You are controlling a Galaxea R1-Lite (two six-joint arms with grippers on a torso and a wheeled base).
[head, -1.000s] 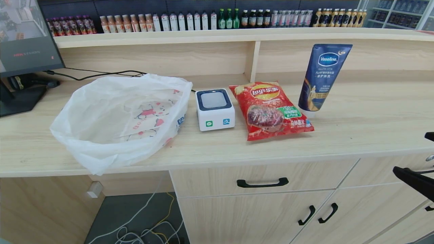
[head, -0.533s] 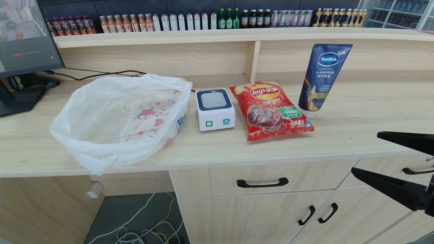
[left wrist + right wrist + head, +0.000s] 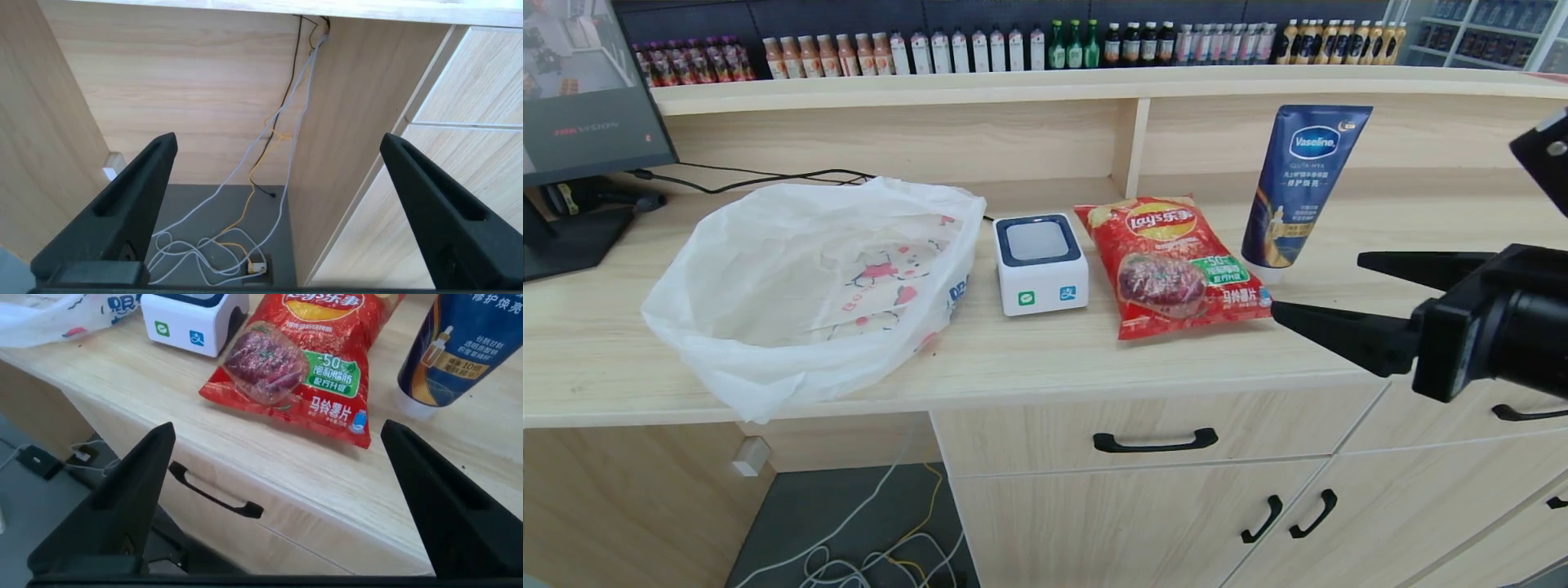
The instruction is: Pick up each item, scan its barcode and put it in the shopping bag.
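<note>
Meanwhile, at a pale wooden checkout bench, the robot's right end effector hangs over the front-right part of the top. Its two black fingers are spread wide with nothing between them, and the nearer fingertip is just beside the lower right corner of a red bag of chips. The bag of chips lies flat and face up near the middle of the bench. It sits between a small white barcode scanner on its left and a dark blue lotion tube on its right, which stands upright on its cap just beside the bag's far right edge. The scanner, its window facing up, sits just beside a white plastic shopping bag. The shopping bag slumps with its mouth wide open on the left half of the bench, one side hanging a little over the front edge. Both items are outside the shopping bag. The left end effector, likewise opened wide and holding nothing, is down below the bench top, pointed into an open wooden recess where loose cables trail onto a grey floor. A dark monitor stands at the far left of the bench, rows of bottles line the shelf behind, and black handles mark the drawers under the front edge
</note>
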